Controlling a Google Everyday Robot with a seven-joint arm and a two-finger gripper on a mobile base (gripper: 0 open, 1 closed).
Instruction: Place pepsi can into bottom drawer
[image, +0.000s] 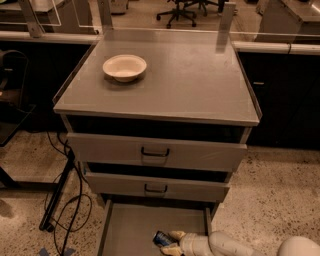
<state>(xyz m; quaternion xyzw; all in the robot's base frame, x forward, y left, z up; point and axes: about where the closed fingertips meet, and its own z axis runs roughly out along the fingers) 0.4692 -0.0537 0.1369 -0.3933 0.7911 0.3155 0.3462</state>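
- Low over the open bottom drawer (131, 223), the gripper (168, 242) comes in from the right.
- Its cream fingers (176, 234) release the pepsi can (160, 238) at the drawer floor.

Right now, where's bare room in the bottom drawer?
Bottom drawer: the floor is bare along the view-left wall and across the back. It is crowded front centre to right, where the tool sits at the pepsi can. The cabinet top is bare right of the cream bowl.
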